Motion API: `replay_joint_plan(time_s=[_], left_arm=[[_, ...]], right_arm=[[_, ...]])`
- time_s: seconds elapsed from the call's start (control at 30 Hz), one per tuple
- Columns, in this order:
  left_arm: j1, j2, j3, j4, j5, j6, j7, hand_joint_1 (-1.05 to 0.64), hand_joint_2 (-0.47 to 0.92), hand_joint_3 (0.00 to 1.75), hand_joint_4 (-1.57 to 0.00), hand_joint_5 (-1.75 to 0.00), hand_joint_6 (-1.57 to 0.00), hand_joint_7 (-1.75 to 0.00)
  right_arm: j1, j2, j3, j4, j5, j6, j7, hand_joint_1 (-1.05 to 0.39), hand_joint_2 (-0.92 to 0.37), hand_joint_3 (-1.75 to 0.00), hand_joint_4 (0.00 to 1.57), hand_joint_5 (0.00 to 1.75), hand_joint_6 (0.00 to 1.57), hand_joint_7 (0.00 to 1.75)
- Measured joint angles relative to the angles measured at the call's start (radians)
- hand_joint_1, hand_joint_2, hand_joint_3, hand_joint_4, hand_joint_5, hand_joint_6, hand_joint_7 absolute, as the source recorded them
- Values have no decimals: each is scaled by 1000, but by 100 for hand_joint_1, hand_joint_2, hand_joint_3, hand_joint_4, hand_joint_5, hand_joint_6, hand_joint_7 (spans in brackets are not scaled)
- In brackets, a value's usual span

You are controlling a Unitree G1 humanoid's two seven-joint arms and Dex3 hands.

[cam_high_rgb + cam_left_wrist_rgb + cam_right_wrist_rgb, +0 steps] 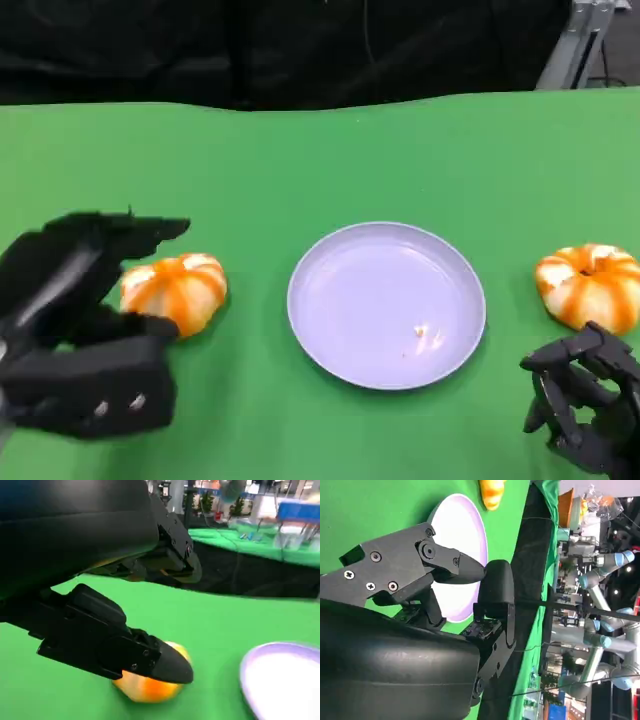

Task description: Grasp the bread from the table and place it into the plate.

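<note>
Green table (330, 150), head view, left to right. Item one: left hand (85, 325), black, fingers spread apart, one reaching above and one beside the nearest bread, nothing gripped so far as the view shows. Item two: left bread (180, 290), a round orange-and-white striped bun, lying on the table just beside that hand and left of the plate, apart from it. Item three: plate (386, 303), one, pale lavender, round, centre of table, bearing only small crumbs. Item four: right bread (592, 285), same striped pattern, on the table right of the plate and apart from it. Item five: right hand (585, 405), fingers curled in, holding nothing, near the right bread but clear of it. Count: two breads, one plate, two hands. The left wrist view adds the underside relation: a black finger (165, 665) lies across the front of the left bread (147, 687), contact uncertain, with the plate rim (250, 680) alongside. The right wrist view adds workshop background with robot arms (600, 610) beyond the table edge, plus the plate (462, 535) and left bread (492, 492) past the fingers (455, 565).
</note>
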Motion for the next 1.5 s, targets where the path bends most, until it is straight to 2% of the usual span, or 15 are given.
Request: replay_joint_plan(time_s=[0.33,0.53,0.8,1.1,1.4,1.5], left_arm=[[-177,23,-198,254,107,72,37,-95,92,10,-46,-2,-53,0],[-232,23,-248,327,72,112,-42,-99,92,14,-45,-1,-51,0],[-290,22,-303,415,43,142,-51,-100,92,17,-42,0,-50,0],[-367,-30,-360,572,39,148,-26,-101,92,20,-41,0,-49,0],[-424,-77,-421,730,41,132,89,-102,92,21,-42,-1,-50,-1],[-434,-92,-432,769,41,127,131,-90,92,18,-45,-2,-52,-1]], right_arm=[[9,0,6,-13,-2,5,-8,-17,-81,-68,82,163,81,134],[13,1,8,-25,-4,5,-16,-17,-80,-70,82,163,80,136],[29,1,19,-48,-5,23,-25,-17,-79,-70,82,164,80,136],[33,0,25,-53,-2,26,-23,-17,-78,-73,83,162,81,134],[42,0,29,-72,-2,31,-22,-17,-78,-72,83,163,81,135],[43,0,29,-78,-3,33,-25,-16,-79,-72,82,164,79,138]])
